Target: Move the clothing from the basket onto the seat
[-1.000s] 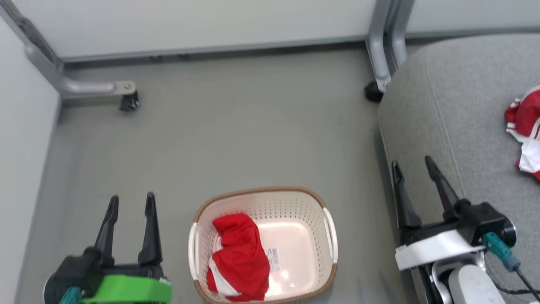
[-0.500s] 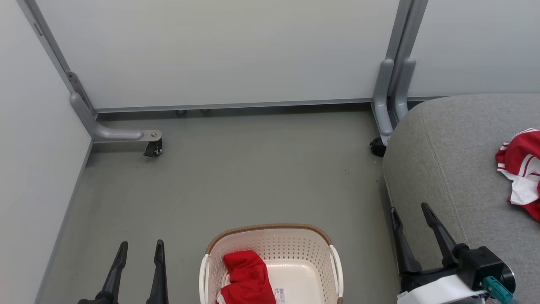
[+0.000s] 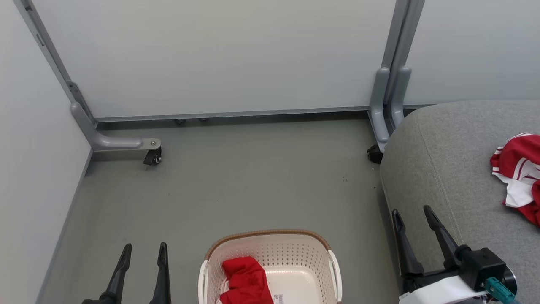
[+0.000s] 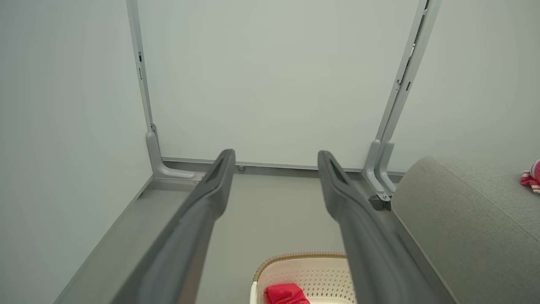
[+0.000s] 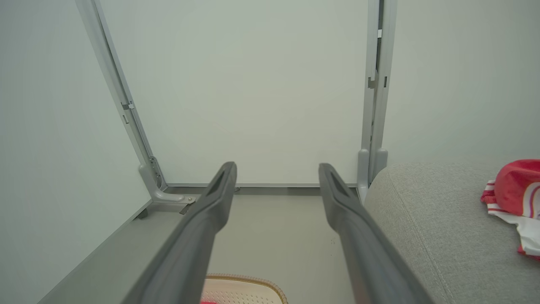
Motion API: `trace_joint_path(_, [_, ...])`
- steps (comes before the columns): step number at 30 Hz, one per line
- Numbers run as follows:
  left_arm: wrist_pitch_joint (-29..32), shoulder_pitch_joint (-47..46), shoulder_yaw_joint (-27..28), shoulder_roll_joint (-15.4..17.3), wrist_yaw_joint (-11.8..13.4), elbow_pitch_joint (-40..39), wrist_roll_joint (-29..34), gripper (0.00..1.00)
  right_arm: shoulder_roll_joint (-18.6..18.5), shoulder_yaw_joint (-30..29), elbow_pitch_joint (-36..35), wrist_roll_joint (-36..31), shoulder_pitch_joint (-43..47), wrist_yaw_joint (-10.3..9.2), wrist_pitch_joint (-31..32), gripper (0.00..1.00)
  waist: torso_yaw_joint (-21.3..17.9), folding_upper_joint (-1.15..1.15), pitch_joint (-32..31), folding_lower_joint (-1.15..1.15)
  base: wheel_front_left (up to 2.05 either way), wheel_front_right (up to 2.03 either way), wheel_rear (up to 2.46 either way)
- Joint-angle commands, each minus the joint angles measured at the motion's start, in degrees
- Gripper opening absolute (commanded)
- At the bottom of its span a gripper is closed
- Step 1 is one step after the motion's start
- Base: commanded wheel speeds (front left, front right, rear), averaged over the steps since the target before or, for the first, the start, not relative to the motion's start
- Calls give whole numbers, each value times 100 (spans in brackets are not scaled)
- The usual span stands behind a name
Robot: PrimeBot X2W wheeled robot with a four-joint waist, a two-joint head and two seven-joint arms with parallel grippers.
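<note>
Along the bottom edge of the head view, the basket [image 3: 270, 234] is sitting on the floor [image 3: 253, 181], its near half cut off by the frame, so just the far wall and parts of the side walls, both handles and the inside bottom are showing. A red garment [image 3: 247, 278] is lying bunched against the basket's left side, its lower part running out of the picture; a white label beside it is too small to read. To the right, the seat [image 3: 443, 169] is standing near the basket but apart from it, and another garment [image 3: 517, 173], red with white stripes, is lying crumpled on it, sliced off by the right edge. The left hand [image 3: 144, 247] is hovering over the floor left of the basket, fingers apart and empty, its body falling below the frame. The right hand [image 3: 411, 210] is hanging at the seat's near left corner, fingers likewise spread and empty; whether they are touching the upholstery is hard to tell. Pale panels [image 3: 232, 59] are closing off the floor behind, a caster [image 3: 152, 157] sitting under the left foot.
</note>
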Motion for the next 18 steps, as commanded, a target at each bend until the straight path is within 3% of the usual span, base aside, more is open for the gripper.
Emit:
trace_joint_path(1, [2, -80, -17, 10, -25, -18, -58, 100, -17, -11, -8, 4, 1, -10, -18, 100, 1, 0, -10, 1, 0, 0, 0])
trace_joint_path(18, [2, -66, -90, 9, -21, 28, 111, 100, -16, -198, 42, -37, 72, -10, -18, 100, -5, 0, -49, 1, 0, 0, 0])
